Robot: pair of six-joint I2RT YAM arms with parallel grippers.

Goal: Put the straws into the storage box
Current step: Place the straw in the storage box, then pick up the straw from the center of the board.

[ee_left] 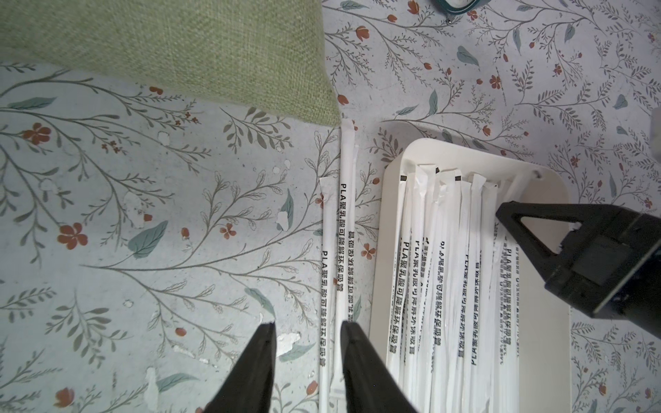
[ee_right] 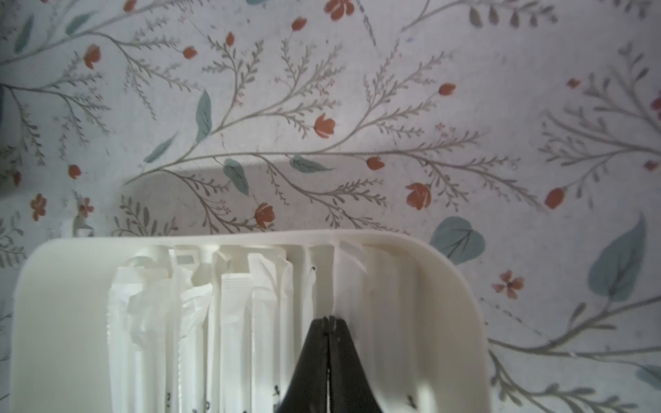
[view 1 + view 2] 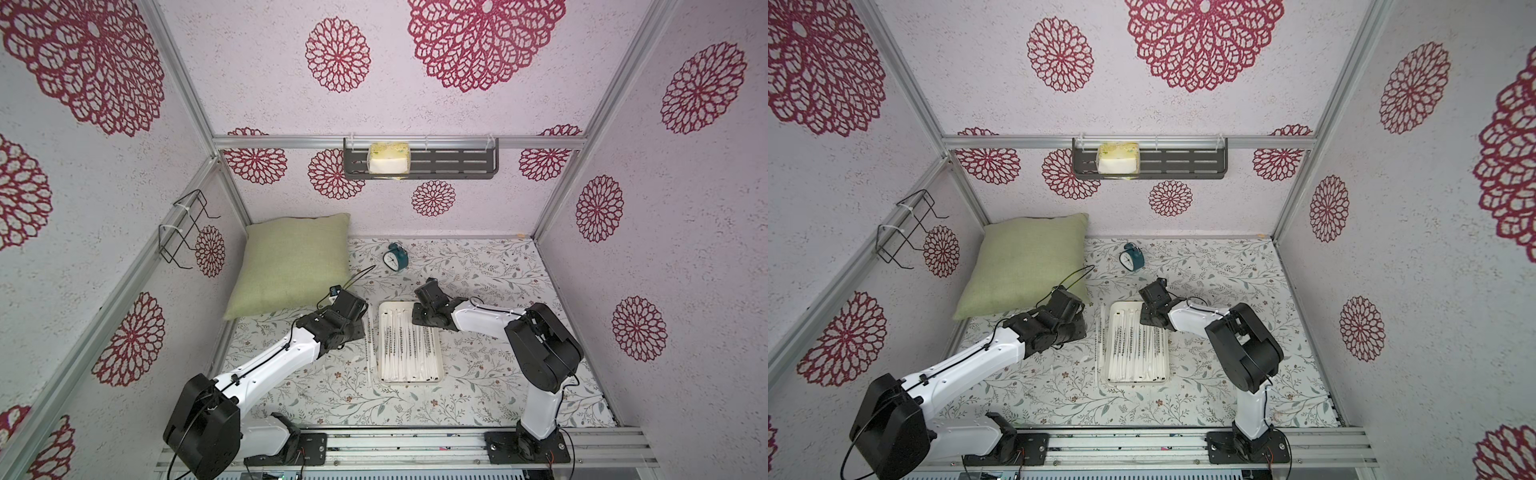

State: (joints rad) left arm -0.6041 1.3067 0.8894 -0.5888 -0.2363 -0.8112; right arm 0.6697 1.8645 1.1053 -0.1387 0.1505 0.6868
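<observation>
The storage box is a shallow white tray in the middle of the floral table. Several paper-wrapped straws lie lengthwise in it. A few loose straws lie on the table along its left side. My left gripper is open well above these loose straws, which run between its fingers, close to one finger. My right gripper is shut over the tray's far right part. One straw end reaches from its tips to the rim; I cannot tell if it is pinched.
A green pillow lies at the back left, its corner near the loose straws' far ends. A teal alarm clock stands behind the tray. A dark wall shelf holds a tissue pack, and a wire rack hangs on the left wall.
</observation>
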